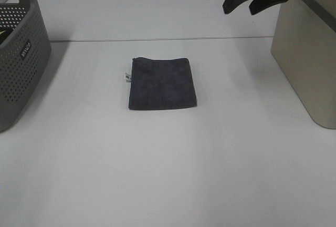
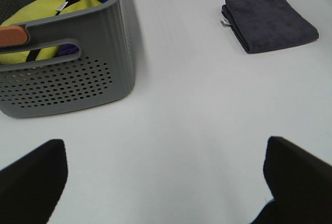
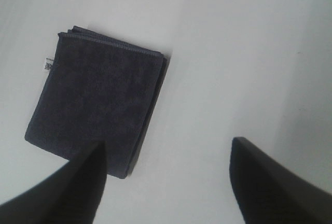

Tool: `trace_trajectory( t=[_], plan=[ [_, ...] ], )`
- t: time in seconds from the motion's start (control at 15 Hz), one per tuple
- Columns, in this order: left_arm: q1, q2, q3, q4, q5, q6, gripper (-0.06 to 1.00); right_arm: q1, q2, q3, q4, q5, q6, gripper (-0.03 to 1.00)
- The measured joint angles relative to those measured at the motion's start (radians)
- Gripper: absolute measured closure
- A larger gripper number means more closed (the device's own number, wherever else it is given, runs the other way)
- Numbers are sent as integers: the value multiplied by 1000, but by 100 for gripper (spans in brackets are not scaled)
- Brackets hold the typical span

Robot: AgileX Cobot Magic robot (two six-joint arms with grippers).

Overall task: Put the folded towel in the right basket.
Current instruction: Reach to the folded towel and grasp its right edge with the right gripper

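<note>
Your right gripper (image 1: pixel 251 3): fingers spread, empty, high beside right basket (image 1: pixel 307 53). Your left gripper (image 2: pixel 166 193): fingers spread too, idle. Flat on table (image 1: pixel 236 158) centre: folded towel (image 1: pixel 163 83), untouched. Step: approach. Next you descend, straddle towel edge, pinch.

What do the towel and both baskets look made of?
The towel: dark grey fabric, matte, with a fuzzy nap, hemmed edge and side tag; likely microfibre or terry. The left basket: grey moulded plastic, matte, with perforated walls and a ribbed upper band. The right basket: beige, smooth matte wall; probably plastic, not certain.
</note>
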Motion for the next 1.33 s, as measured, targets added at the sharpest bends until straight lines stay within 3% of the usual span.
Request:
trace_trajectory(
  t=[0.27, 0.73, 1.33],
  plan=[
    [0, 0, 0, 0, 0, 0, -3, 0, 231, -97, 130, 40, 6, 32],
    [0, 0, 0, 0, 0, 0, -3, -23, 587, -434, 296, 295, -9, 32],
    [0, 0, 0, 0, 0, 0, -3, 24, 664, -452, 412, 247, -58, 35]
  ],
)
